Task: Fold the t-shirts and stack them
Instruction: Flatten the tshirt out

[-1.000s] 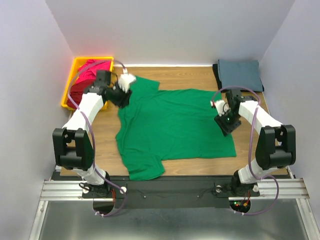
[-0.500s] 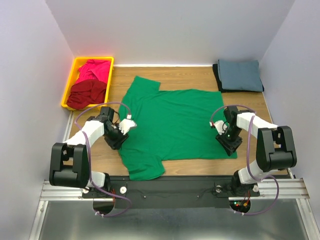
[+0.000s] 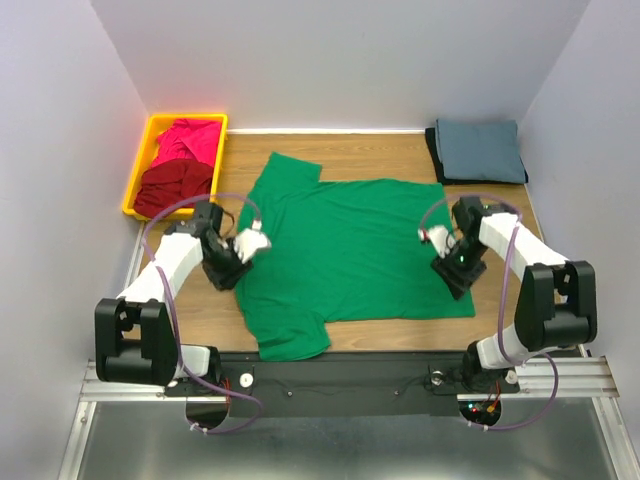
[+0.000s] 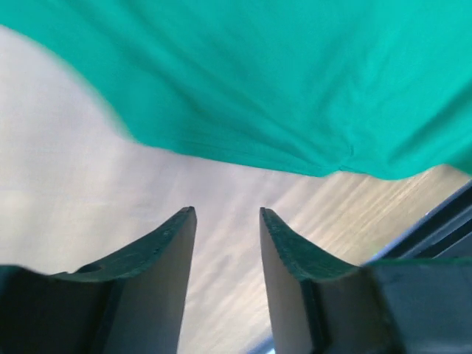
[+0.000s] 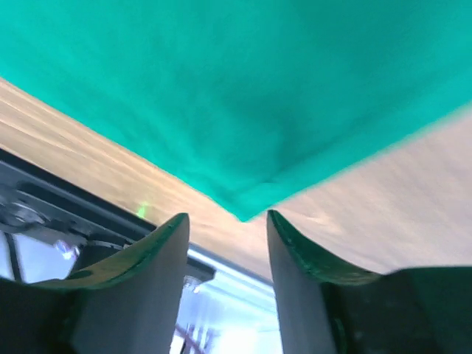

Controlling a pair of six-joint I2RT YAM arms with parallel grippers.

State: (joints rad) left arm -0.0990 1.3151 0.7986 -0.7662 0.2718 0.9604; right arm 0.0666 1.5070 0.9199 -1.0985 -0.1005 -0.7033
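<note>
A bright green t-shirt point(image 3: 350, 240) lies spread flat on the wooden table, one sleeve toward the back and one toward the front. My left gripper point(image 3: 230, 277) hovers at its left edge, open and empty. In the left wrist view the green cloth point(image 4: 280, 81) lies ahead of the left gripper point(image 4: 227, 212), with bare wood between the fingers. My right gripper point(image 3: 461, 286) stands open near the shirt's front right corner. The right wrist view shows that green corner point(image 5: 243, 210) just beyond the open right gripper point(image 5: 227, 216). Neither gripper touches cloth.
A yellow bin point(image 3: 136, 178) at the back left holds a magenta t-shirt point(image 3: 190, 140) and a dark red t-shirt point(image 3: 175, 187). At the back right a folded blue-grey t-shirt point(image 3: 480, 148) rests on a black one point(image 3: 433, 150). The black rail point(image 3: 350, 370) runs along the near edge.
My left gripper has come away from the far sleeve, down to the shirt's left edge. The right gripper has shifted toward the front right corner. The shirt lies as before.
</note>
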